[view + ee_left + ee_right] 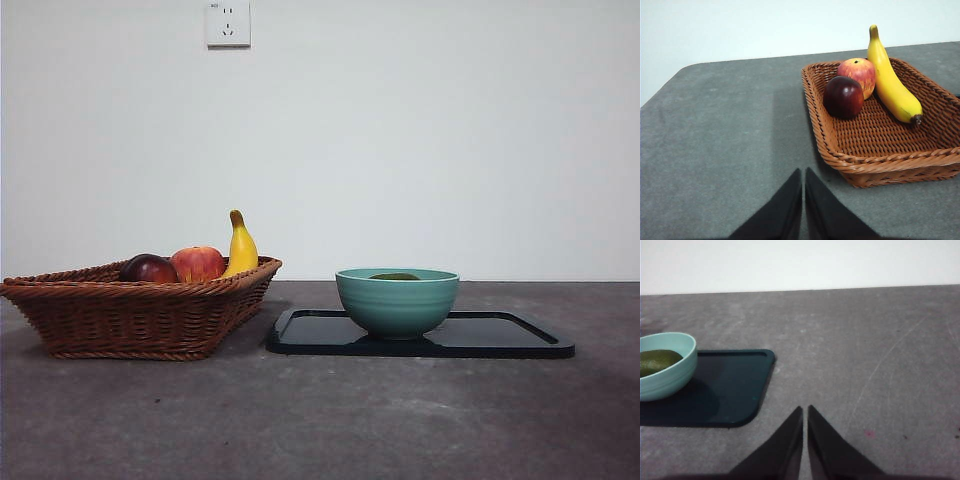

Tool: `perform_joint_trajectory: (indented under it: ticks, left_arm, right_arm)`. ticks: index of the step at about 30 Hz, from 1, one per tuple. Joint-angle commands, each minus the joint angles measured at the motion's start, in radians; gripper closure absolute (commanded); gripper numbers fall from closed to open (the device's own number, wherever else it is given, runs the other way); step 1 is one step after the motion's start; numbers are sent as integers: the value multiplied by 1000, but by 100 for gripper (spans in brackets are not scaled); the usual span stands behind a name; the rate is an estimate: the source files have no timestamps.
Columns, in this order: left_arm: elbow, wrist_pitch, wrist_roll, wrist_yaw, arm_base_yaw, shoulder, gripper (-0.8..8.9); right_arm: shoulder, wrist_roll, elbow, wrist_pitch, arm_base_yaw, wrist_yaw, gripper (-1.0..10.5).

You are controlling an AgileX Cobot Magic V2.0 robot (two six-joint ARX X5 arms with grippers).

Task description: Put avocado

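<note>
Both arms parked. We see the left pincer (803,172) with jaws closed tip to tip, holding nothing, hanging over bare desk (720,140) just beside the near corner of the wicker basket (880,160). The right pincer (805,410) is the same: jaws pressed together, nothing between them, over grey desk near the corner of the black tray (735,390), not touching it.

The avocado (657,361) lies inside the teal bowl (670,375), which stands on the tray.

View differences:
- Right wrist view looks down into the bowl, so we get the avocado's dark green top clearly. Front view gives only a thin green sliver (394,276) above the bowl rim (397,300).
- Left wrist view shows the basket contents laid out: maroon fruit (843,97) touching the red-yellow apple (857,75), banana (890,82) alongside them. Front view stacks them in a row behind the basket wall.
- Front view shows neither arm. It does show basket and tray (500,335) side by side, near each other, plus a wall socket (228,23).
</note>
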Motion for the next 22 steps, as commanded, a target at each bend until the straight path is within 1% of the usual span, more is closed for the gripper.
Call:
perform_joint_trajectory:
  ticks: [1,22]
  left_arm:
    - [-21,-9,-5,-2,2,-2,804]
    - [-21,-9,-5,-2,2,-2,804]
  right_arm:
    - [-3,20,-6,1,-2,-2,939]
    - [-3,20,-5,10,-2,-1,939]
